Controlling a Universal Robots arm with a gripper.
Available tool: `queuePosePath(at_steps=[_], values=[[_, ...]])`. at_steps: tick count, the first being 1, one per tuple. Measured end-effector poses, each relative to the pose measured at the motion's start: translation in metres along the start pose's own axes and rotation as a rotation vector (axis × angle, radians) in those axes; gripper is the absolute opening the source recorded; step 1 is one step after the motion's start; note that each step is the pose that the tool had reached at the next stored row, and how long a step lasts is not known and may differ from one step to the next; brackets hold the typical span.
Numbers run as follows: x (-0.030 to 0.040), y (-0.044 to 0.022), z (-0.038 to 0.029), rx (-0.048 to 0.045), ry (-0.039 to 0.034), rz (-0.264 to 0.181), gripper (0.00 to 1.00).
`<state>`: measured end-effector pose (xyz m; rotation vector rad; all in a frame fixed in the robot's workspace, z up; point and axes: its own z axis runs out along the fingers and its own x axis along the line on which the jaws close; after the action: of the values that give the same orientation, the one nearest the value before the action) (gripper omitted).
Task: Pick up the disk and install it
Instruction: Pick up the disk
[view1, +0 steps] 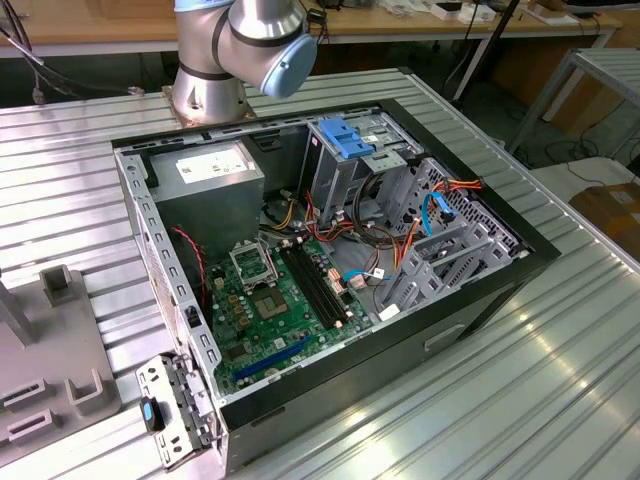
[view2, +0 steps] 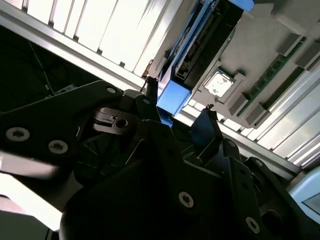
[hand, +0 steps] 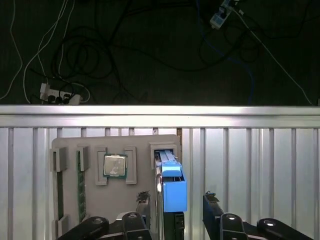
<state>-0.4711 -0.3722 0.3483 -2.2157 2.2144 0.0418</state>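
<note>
Ribbed metal desk (hand: 250, 175): grey fixture (hand: 115, 200) stands disk (hand: 172, 187) on edge in a slot, likely for side access; gripper (hand: 176, 199) part open, straddling it, gripping nothing.

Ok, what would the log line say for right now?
claw: open, fingers either side of disk | disk: on edge in tray slot, not gripped | case: open

No text is legible. The power supply (view1: 208, 170) carries a pale label, print too small to read. The chip (hand: 114, 165) on the grey tray (hand: 95, 200) has faint markings, unreadable.
</note>
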Motion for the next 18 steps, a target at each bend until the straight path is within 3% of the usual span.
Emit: queuePosePath(at_steps=[2,4,8,10,14,18], values=[[0.0001,0.0000,0.0057,0.0000,0.0000,0.000,0.54],[0.0004,-0.0002,0.0156,0.0000,0.0000,0.000,0.54],[0.0006,-0.0003,0.0251,0.0002,0.0000,0.000,0.54],[0.0007,0.0000,0.0267,0.0041,0.0002,0.000,0.54],[0.0008,0.0015,0.0297,0.0278,0.0000,-0.001,0.54],[0.0008,0.0052,0.0312,0.0321,0.0000,-0.001,0.54]])
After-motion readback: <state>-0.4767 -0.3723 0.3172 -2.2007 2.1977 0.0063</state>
